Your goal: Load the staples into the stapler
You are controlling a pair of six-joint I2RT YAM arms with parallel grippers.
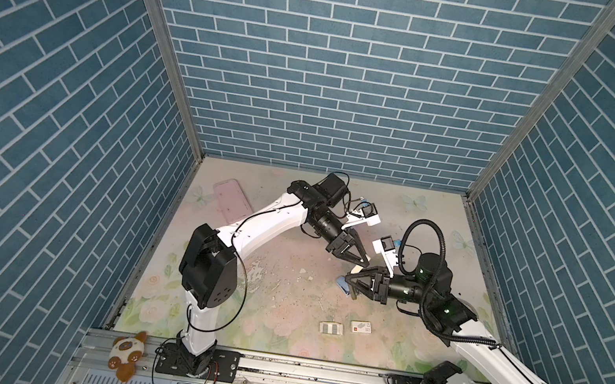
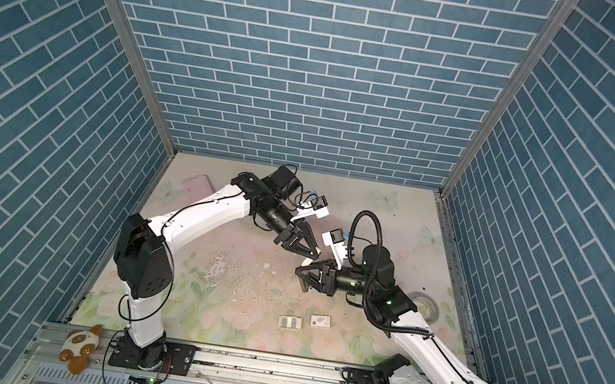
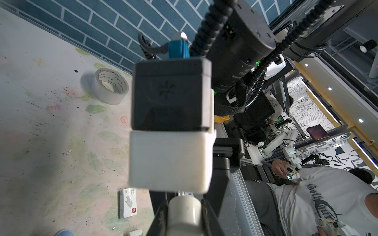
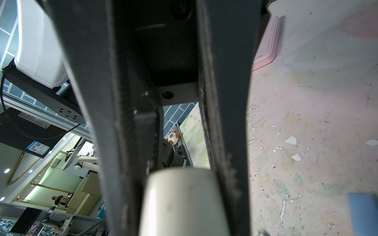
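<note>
The stapler is a cream-coloured body held off the table between my two arms. In both wrist views its rounded cream end fills the gap between the jaws. My left gripper is shut on its far end and my right gripper is shut on its near end. A blue piece shows just below the right gripper; I cannot tell whether it is joined to the stapler. The staples lie as grey strips in a small white tray near the front. The red-marked white sleeve lies right of the tray.
A roll of clear tape lies by the right wall, partly behind my right arm. A pink flat case lies at the back left. A plush toy sits on the front rail. The mat is scuffed.
</note>
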